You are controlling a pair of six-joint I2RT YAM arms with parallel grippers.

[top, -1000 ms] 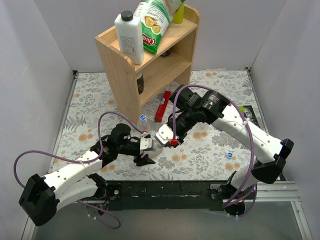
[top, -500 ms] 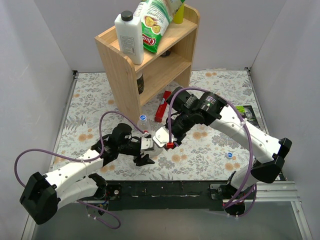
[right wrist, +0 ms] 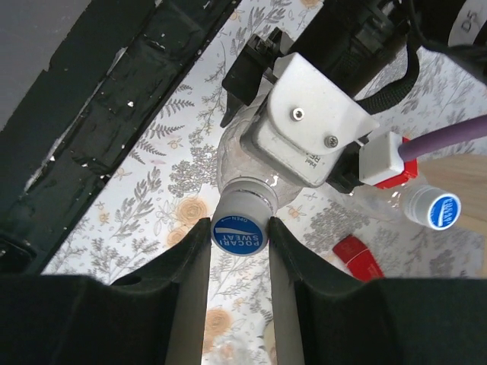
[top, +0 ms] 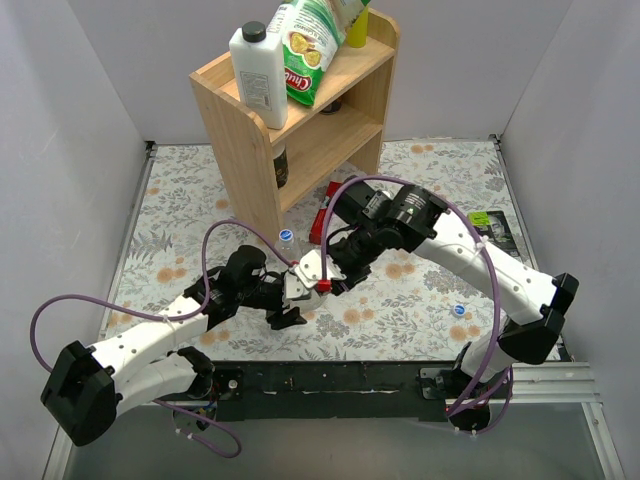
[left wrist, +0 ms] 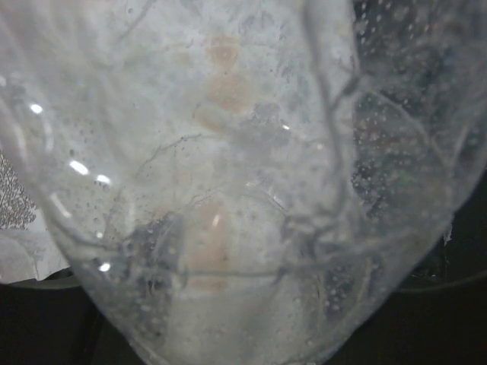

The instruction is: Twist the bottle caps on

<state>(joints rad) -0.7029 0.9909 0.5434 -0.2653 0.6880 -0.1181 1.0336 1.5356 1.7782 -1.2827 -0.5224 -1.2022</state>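
From the left wrist, the bottle (left wrist: pixel 228 190) fills most of the view as a clear, blurred wall flecked with droplets. Its outline shows only in the lower part, and I cannot tell what is inside.

The left claw (top: pixel 291 303) is clamped round the bottle's body. From above, the two claws crowd over it and hide most of it. The bottle's long axis points at the right claw (right wrist: pixel 240 228), neck end first. The blue cap (right wrist: pixel 240 233) sits on that neck, face toward the right wrist, with a finger (right wrist: pixel 190 274) pressed against each side.

A second bottle (right wrist: pixel 388 201), capped, stands just past the left claw. A loose cap (top: pixel 458 310) lies on the table (top: pixel 200 200), well apart from both claws.
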